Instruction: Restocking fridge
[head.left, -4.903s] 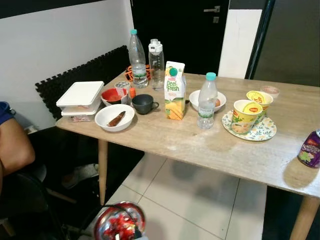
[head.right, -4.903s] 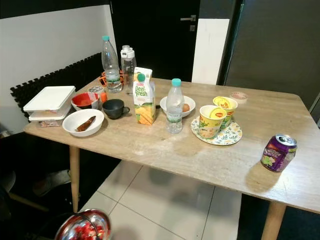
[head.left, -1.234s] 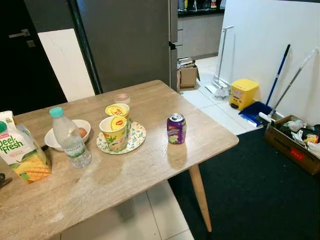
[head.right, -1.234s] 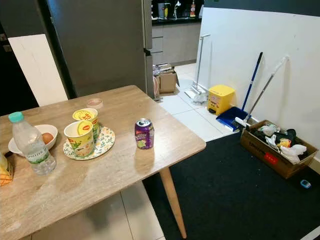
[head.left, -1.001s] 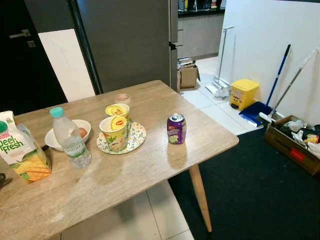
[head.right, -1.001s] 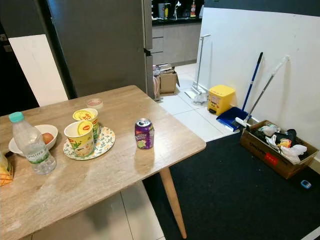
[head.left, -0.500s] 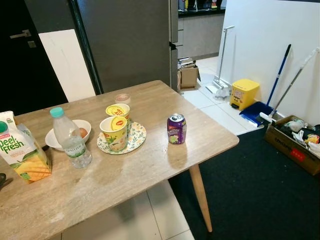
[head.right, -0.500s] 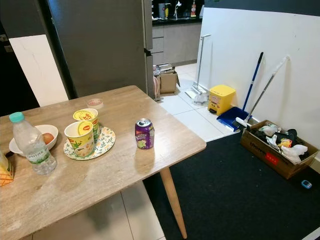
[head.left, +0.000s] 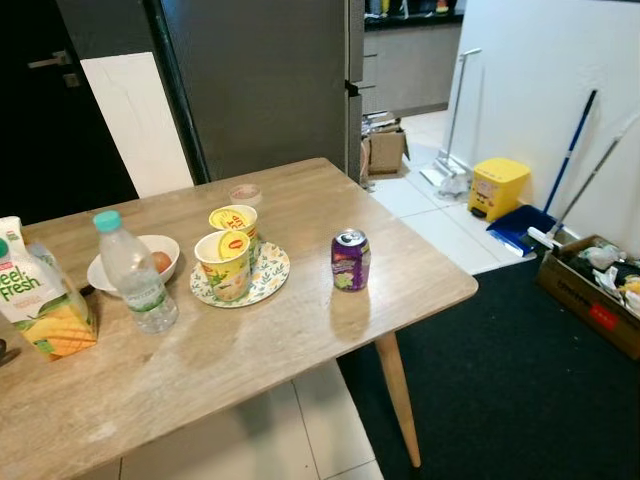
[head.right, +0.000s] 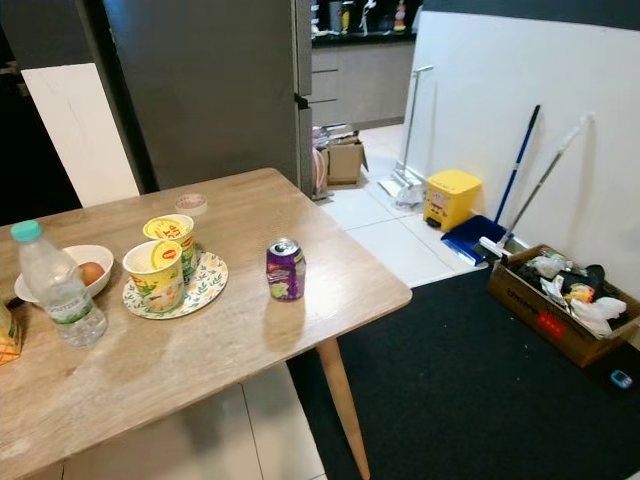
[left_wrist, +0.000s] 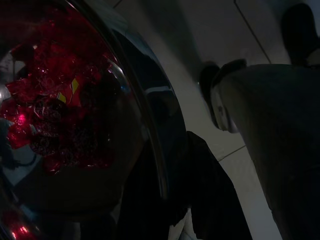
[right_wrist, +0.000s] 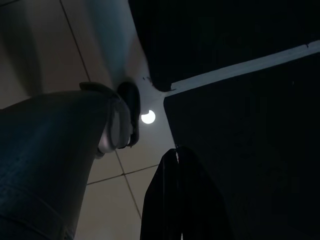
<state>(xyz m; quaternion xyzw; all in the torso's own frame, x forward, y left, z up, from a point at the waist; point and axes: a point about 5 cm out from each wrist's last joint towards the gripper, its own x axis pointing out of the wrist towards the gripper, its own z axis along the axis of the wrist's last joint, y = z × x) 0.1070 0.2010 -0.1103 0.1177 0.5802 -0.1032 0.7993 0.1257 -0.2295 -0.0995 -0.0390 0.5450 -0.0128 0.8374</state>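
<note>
A wooden table (head.left: 300, 340) is seen in the lower left of the frame, and the grey fridge (head.left: 260, 80) stands behind it at the upper middle, its door closed. On the table a purple can (head.left: 350, 260) stands near the right corner. Left of it are two yellow cups (head.left: 228, 255) on a patterned plate (head.left: 270, 275), a water bottle (head.left: 128, 285), a bowl with an egg (head.left: 160, 262) and a juice carton (head.left: 35, 310) at the left edge.

In the left wrist view, the left pincer (left_wrist: 165, 200) is clenched on the rim of a shiny bowl of red wrapped things (left_wrist: 60, 110), low above the tiled floor. The right pincer (right_wrist: 177, 200) hangs idle, its fingers pressed together and grasping nothing.

The step in hand is judged to be the carrying of goods toward the fridge. Next, the fridge door must probably be opened with the free right pincer.
</note>
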